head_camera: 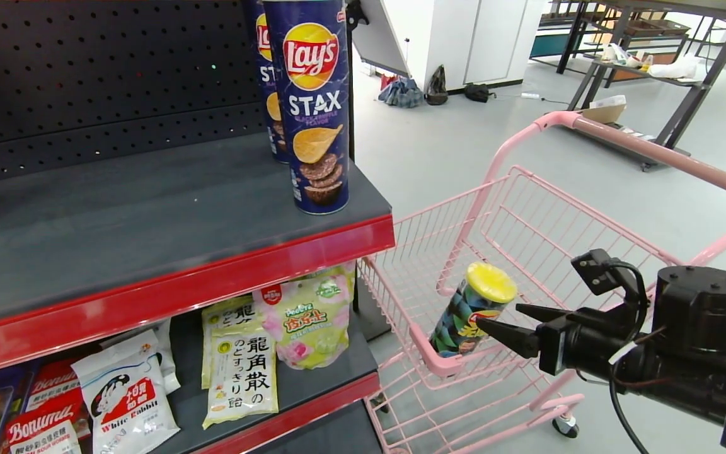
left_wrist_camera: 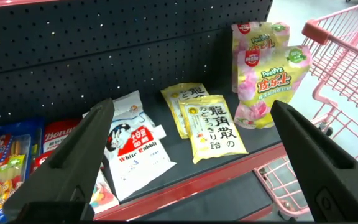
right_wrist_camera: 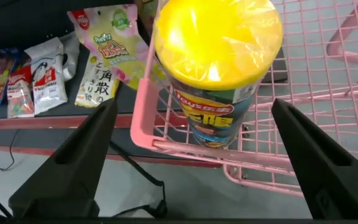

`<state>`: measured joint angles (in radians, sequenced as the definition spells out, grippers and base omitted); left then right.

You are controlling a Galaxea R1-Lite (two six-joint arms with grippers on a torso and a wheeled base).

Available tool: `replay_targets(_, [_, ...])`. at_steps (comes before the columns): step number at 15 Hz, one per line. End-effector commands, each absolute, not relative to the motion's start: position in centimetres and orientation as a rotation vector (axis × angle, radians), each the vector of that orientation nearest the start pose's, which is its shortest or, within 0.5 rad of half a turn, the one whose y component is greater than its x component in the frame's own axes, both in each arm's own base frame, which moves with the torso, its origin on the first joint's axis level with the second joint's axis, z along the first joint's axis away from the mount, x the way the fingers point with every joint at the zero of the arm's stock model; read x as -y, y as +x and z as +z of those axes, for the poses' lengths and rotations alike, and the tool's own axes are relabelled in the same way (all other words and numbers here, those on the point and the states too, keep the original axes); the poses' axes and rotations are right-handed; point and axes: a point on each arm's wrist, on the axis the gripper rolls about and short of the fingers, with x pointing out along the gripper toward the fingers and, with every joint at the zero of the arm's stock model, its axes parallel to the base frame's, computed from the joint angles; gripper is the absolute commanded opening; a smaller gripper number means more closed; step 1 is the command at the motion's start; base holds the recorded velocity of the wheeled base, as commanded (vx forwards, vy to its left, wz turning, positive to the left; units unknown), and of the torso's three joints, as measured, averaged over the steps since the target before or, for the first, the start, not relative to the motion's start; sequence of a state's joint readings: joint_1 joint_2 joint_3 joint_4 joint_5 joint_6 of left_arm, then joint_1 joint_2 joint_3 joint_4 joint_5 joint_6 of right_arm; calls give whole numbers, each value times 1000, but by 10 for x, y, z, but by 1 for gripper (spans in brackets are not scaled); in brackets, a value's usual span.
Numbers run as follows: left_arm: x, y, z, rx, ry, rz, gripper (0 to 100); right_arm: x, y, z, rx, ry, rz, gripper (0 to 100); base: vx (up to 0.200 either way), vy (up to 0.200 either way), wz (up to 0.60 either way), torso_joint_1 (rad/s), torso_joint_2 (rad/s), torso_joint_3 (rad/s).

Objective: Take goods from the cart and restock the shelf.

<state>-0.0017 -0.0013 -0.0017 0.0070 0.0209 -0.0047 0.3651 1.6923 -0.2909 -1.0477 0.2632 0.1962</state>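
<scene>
Leaning in the corner of the pink wire cart nearest the shelf, a chip can with a yellow lid tilts against the rim. The right gripper hovers beside its top, fingers spread wide, gripping nothing. The left gripper, also spread, faces the lower shelf, where snack bags lie crowded together. On the upper shelf, two tall blue chip cans stand upright at the right end near the red front edge. Grey board stretches to their left.
</scene>
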Motion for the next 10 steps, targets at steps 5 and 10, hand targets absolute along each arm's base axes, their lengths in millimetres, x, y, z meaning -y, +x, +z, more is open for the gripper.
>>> replay_targets(5, [-1, -23, 75, -6, -5, 20, 100, -99, 242, 79, -448, 185, 578, 100, 0, 0, 0, 0, 0, 0])
replay_targets(10, [-1, -23, 75, -5, -5, 20, 100, -104, 258, 60, -428, 183, 573, 100, 0, 0, 0, 0, 0, 0])
